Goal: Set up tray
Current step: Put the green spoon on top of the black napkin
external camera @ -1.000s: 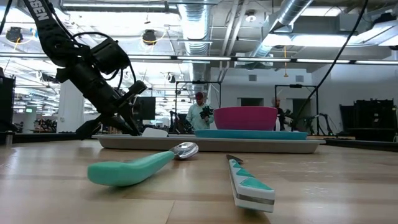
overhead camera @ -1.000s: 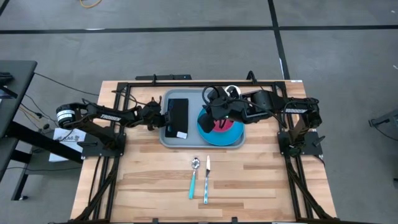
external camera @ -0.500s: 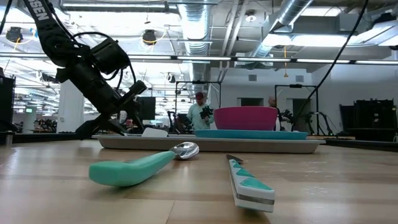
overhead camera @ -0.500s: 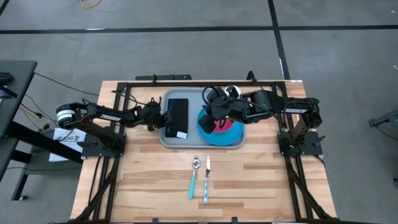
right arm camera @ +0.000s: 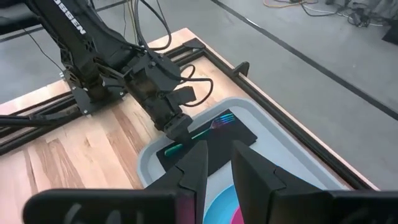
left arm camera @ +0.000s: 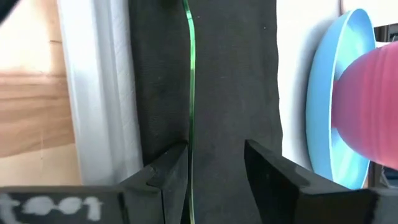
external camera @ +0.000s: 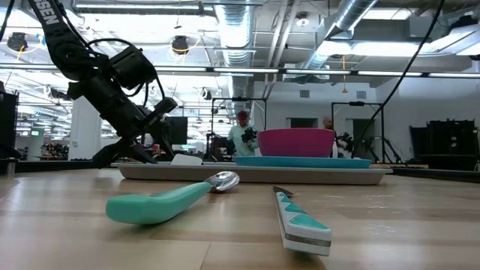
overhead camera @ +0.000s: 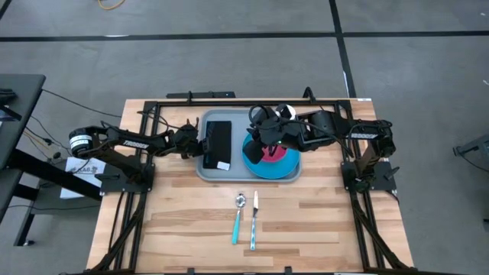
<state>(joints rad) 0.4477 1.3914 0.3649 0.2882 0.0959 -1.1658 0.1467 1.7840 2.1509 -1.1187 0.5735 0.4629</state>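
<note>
Tray (overhead camera: 249, 173) sits at the far middle of the table, holding a black napkin (overhead camera: 218, 143) on its left half and a blue plate (overhead camera: 271, 163) with a pink bowl (overhead camera: 273, 152) on its right half. A thin green fork (left arm camera: 191, 93) lies along the napkin.

The left gripper (left arm camera: 214, 177) is low at the tray's left edge, its 2 fingers apart on either side of the fork's handle and clamped on nothing. The right gripper (right arm camera: 216, 167) hovers over the plate and bowl; its 2 fingers stand a little apart with nothing seen between them.

A teal spoon (overhead camera: 238, 218) and a knife (overhead camera: 254, 222) lie side by side on the bare wood nearer the front, well apart from the tray, so the setting looks unfinished.

Risks from here, as I judge them: the left fingers are so close to the fork that pulling away at an angle could drag it off the napkin or bunch the cloth. The right gripper, well above the bowl, could knock it off the plate if it drops. The left arm crowds the tray, so a careless retreat could shove it.
</note>
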